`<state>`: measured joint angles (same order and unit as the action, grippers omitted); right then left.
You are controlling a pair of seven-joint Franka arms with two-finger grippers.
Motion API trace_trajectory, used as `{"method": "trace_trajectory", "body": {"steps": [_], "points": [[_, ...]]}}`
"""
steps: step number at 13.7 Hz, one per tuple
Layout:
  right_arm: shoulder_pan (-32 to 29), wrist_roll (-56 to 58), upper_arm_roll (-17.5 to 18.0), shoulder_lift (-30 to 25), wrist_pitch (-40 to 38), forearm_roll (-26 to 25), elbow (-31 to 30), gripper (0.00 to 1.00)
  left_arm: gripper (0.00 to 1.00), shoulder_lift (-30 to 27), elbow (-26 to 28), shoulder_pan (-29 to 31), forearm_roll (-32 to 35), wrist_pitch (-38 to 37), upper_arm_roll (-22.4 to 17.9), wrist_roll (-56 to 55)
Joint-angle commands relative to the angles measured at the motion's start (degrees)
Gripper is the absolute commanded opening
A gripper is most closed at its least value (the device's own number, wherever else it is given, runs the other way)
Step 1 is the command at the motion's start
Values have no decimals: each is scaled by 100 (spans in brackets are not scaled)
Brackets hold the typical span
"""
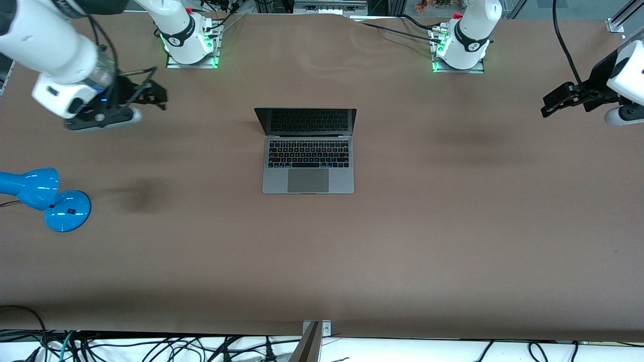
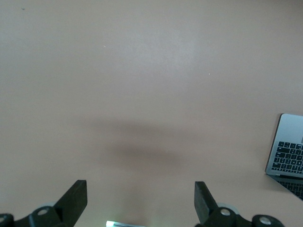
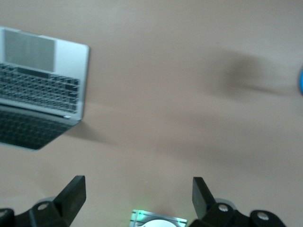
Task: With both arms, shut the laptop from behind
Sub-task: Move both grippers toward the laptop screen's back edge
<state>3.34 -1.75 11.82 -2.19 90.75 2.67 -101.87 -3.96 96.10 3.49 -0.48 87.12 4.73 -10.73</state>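
The laptop sits in the middle of the brown table. It is open. Its dark screen stands up, leaning back a little toward the robot bases, and its keyboard faces the front camera. This is likely so the arms can come at the lid from its back and push it down.

Nothing has been closed yet. Both arms are up in the air and well apart from the laptop, one on each side of it.

The right gripper hangs over bare table toward the right arm's end, well away from the laptop. In the right wrist view its fingers are spread wide. They hold nothing and touch nothing.

The left gripper hangs over bare table toward the left arm's end, also well away from the laptop. In the left wrist view its fingers are spread wide too, with only table between them.

A blue desk lamp sits nearer the front camera than the laptop, toward the right arm's end. It is well out of the way.
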Motion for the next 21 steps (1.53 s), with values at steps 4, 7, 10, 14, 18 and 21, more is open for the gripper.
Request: {"method": "trace_trajectory", "body": {"steps": [4,7,10,14,18,21], "points": [[192,-220,584,157,57,654,-53,100,100,491,102,-6,-102,-46,844,-25],[456,-711,584,263,267,979,-140,100,100,721,102,-15,-592,-20,950,-463],[807,-1624,584,395,408,1051,-158,100,100,879,286,-15,-647,50,1607,-1235],[1010,-2285,663,693,348,1147,-176,83,100,836,761,3,-664,279,2601,-2230],[1037,-2365,681,930,338,1649,-413,34,100,695,1348,3,-1375,804,2892,-2600],[1142,-2357,708,1168,409,1649,-457,16,100,686,1683,3,-1464,1165,3261,-3152]]}}
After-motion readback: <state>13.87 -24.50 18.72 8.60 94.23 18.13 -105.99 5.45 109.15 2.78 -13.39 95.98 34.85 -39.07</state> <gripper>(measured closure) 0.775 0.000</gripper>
